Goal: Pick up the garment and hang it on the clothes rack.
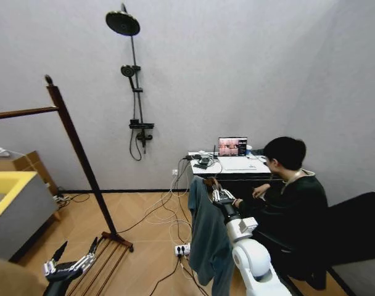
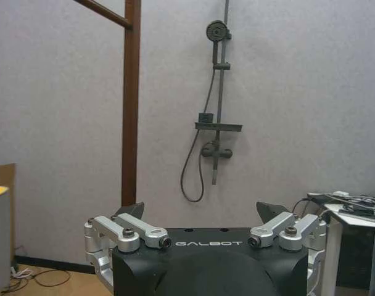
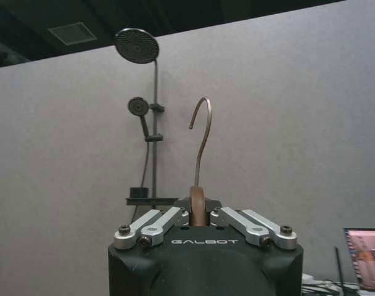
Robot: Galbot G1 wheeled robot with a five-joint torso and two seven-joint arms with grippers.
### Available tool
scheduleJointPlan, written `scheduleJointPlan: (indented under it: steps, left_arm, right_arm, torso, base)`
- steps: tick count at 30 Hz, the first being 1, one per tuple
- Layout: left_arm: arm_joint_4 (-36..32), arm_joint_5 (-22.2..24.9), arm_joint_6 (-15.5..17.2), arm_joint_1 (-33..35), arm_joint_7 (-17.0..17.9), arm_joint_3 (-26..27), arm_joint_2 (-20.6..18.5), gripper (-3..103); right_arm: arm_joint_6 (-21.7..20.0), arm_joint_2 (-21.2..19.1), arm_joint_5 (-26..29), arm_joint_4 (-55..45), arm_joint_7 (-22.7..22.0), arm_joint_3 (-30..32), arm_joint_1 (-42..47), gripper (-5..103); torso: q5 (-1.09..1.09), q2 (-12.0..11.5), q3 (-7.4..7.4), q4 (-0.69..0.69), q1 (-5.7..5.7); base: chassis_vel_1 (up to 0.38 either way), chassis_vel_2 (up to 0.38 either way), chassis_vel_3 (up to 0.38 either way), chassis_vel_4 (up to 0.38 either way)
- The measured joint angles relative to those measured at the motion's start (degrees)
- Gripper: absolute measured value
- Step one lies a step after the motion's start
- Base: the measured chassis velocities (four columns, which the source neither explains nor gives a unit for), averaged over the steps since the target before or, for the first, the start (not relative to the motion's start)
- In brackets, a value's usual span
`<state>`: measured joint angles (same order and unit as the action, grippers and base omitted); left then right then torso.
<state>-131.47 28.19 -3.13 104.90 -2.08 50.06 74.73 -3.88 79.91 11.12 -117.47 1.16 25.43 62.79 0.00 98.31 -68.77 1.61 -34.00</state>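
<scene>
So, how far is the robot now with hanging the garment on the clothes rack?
Pick-up looks done: the right gripper is shut on the wooden hanger, hook up, and the teal garment hangs free from it above the floor. What is left is hanging it: the clothes rack stands off to the robot's left, and its crossbar carries nothing where it shows. The left gripper waits open, low by the rack's foot.

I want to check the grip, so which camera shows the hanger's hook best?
The right wrist view: the metal hook rises clear against the wall, with the right gripper shut on the wooden hanger below it. In the head view the garment hangs from that gripper, the hook too small to make out.
</scene>
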Motion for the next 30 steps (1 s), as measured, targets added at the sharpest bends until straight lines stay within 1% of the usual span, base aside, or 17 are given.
scheduleJointPlan:
  steps: [4, 7, 8, 11, 14, 16, 18, 21, 23, 27, 29, 30]
  left_arm:
    - [0.0, 0.0, 0.0, 0.0, 0.0, 0.0, 0.0, 100]
    - [0.0, 0.0, 0.0, 0.0, 0.0, 0.0, 0.0, 100]
    - [0.0, 0.0, 0.0, 0.0, 0.0, 0.0, 0.0, 100]
    - [0.0, 0.0, 0.0, 0.0, 0.0, 0.0, 0.0, 100]
    - [0.0, 0.0, 0.0, 0.0, 0.0, 0.0, 0.0, 100]
    - [0.0, 0.0, 0.0, 0.0, 0.0, 0.0, 0.0, 100]
    - [0.0, 0.0, 0.0, 0.0, 0.0, 0.0, 0.0, 100]
    - [0.0, 0.0, 0.0, 0.0, 0.0, 0.0, 0.0, 100]
    - [0.0, 0.0, 0.0, 0.0, 0.0, 0.0, 0.0, 100]
    - [0.0, 0.0, 0.0, 0.0, 0.0, 0.0, 0.0, 100]
    - [0.0, 0.0, 0.0, 0.0, 0.0, 0.0, 0.0, 100]
    - [0.0, 0.0, 0.0, 0.0, 0.0, 0.0, 0.0, 100]
  right_arm:
    - [-0.2, -0.8, 0.5, 0.9, 0.1, -1.4, -1.8, 10]
    - [-0.4, -1.5, 1.4, 3.3, 0.1, -4.2, -5.2, 10]
    - [-0.5, -1.6, 1.7, 3.8, 0.1, -4.7, -5.9, 10]
    - [-0.8, -1.8, 2.3, 5.0, 0.1, -5.9, -7.5, 10]
    - [-1.3, -2.2, 3.8, 8.1, 0.1, -9.3, -12.5, 10]
    - [-1.5, -2.2, 4.3, 8.9, 0.0, -10.2, -13.9, 10]
    - [-2.1, -1.7, 6.3, 11.1, -0.2, -12.8, -19.0, 10]
    - [-2.6, -1.4, 7.2, 12.0, -0.4, -14.2, -21.4, 10]
    - [-3.5, -0.4, 8.7, 14.0, -0.8, -16.7, -25.6, 10]
    - [-4.2, 0.8, 9.7, 16.4, -1.4, -18.9, -29.0, 10]
    - [-4.3, 2.0, 10.0, 20.6, -1.8, -21.0, -32.2, 10]
    - [-4.3, 2.0, 10.0, 20.6, -1.8, -21.0, -32.2, 10]
  torso:
    - [0.0, 0.0, 0.0, 0.02, 0.0]
    - [0.0, 0.0, 0.0, 0.01, 0.0]
    - [0.0, 0.0, 0.0, -0.01, 0.0]
    - [0.0, 0.0, 0.0, -0.01, 0.0]
    - [0.0, 0.0, 0.0, 0.02, 0.0]
    - [0.01, 0.0, 0.0, -0.01, 0.0]
    - [0.0, 0.0, 0.0, 0.01, 0.0]
    - [0.0, 0.0, 0.0, 0.01, 0.0]
    - [-0.01, 0.0, 0.0, -0.01, 0.0]
    - [0.0, 0.0, 0.0, 0.0, -0.01]
    - [0.0, 0.0, 0.0, 0.01, 0.0]
    - [0.0, 0.0, 0.0, 0.01, 0.0]
  base:
    - [0.095, 0.092, 0.078, 0.083]
    - [0.103, 0.108, 0.089, 0.12]
    - [0.111, 0.11, 0.128, 0.117]
    - [0.125, 0.117, 0.114, 0.116]
    - [0.111, 0.131, 0.122, 0.125]
    - [0.12, 0.128, 0.12, 0.141]
    - [0.127, 0.115, 0.12, 0.133]
    - [0.136, 0.122, 0.127, 0.118]
    - [0.133, 0.129, 0.134, 0.11]
    - [0.127, 0.123, 0.148, 0.11]
    - [0.116, 0.123, 0.139, 0.126]
    - [0.128, 0.116, 0.123, 0.126]
